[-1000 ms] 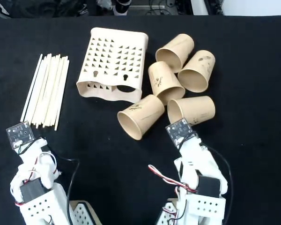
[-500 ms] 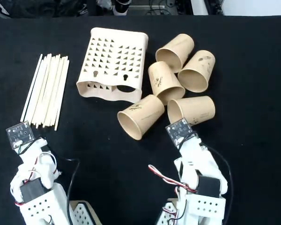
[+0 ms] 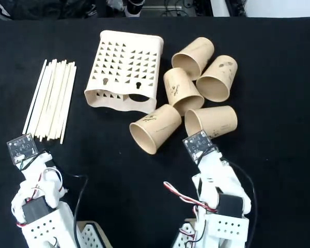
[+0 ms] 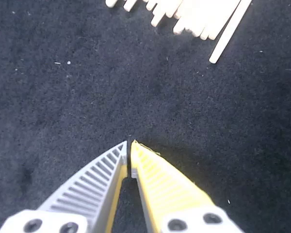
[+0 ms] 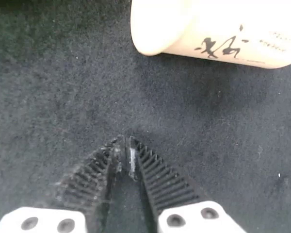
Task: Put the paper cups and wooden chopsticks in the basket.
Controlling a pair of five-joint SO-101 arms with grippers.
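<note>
Several tan paper cups (image 3: 202, 85) lie on their sides right of the basket (image 3: 125, 71), a cream perforated holder tipped over at the table's upper middle. A bundle of wooden chopsticks (image 3: 51, 99) lies left of it. My left gripper (image 4: 130, 144) is shut over bare black cloth, a short way from the chopsticks' ends (image 4: 184, 14). My right gripper (image 5: 124, 141) is shut too, just short of a lying paper cup (image 5: 218, 26). In the high view the left arm (image 3: 33, 188) sits near the front left and the right arm (image 3: 214, 181) near the front middle.
Black cloth (image 3: 279, 155) covers the whole table. Open cloth lies at the right side and between the two arms. Dark clutter and cables line the far edge (image 3: 134, 8).
</note>
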